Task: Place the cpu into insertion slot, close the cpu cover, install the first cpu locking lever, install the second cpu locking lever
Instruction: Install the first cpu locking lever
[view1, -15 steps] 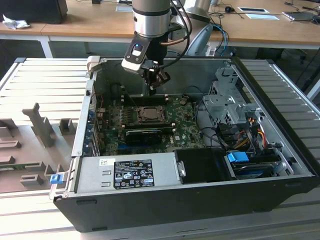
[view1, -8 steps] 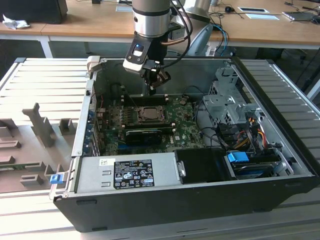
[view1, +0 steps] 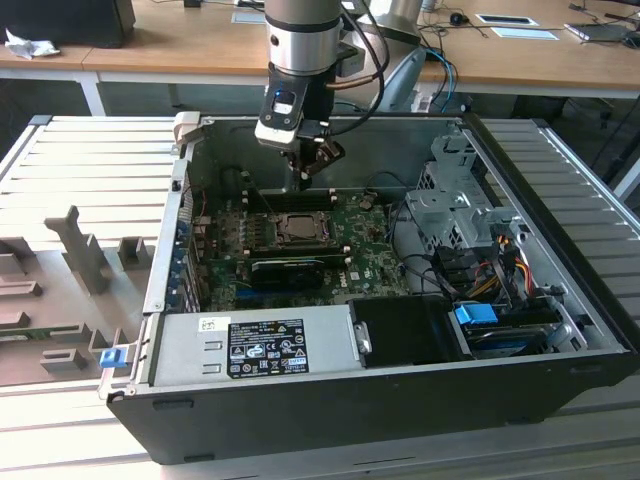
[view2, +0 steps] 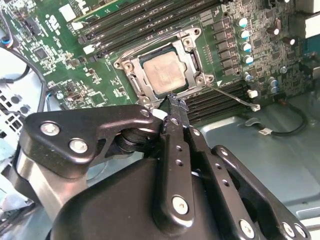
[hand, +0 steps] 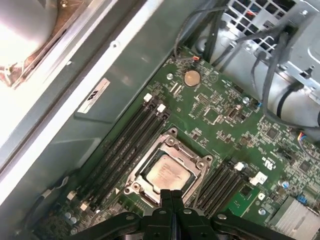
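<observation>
Cpu (view2: 166, 73): flat square chip, dull silver-grey top, lying level in the socket at mid motherboard (view2: 65, 75). Cpu cover (view2: 192, 55), thin dark-silver frame w/ square window, down flat around it; chip top showing thru the window. Gripper (view2: 172, 98) hanging just beside the socket edge, black fingers pressed together, nothing between them. Contact w/ the socket: can't tell.

Second wrist view: thin wire locking lever (view2: 231, 95) jutting from a socket corner out over the RAM slots (view2: 150, 20), its tip well off the frame.

First wrist view: chip and frame again, w/ fingertips at the socket's edge, plus a coin cell (hand: 191, 77) further along the board and grey cables (hand: 272, 75) beyond it.

Exterior view: whole open PC case (view1: 400, 410) on a ribbed grey table (view1: 90, 150). Power supply (view1: 250, 345) at the near wall, drive cage (view1: 450, 200) toward the exterior view's right. Arm coming in from above, gripper over the board just behind the socket.
</observation>
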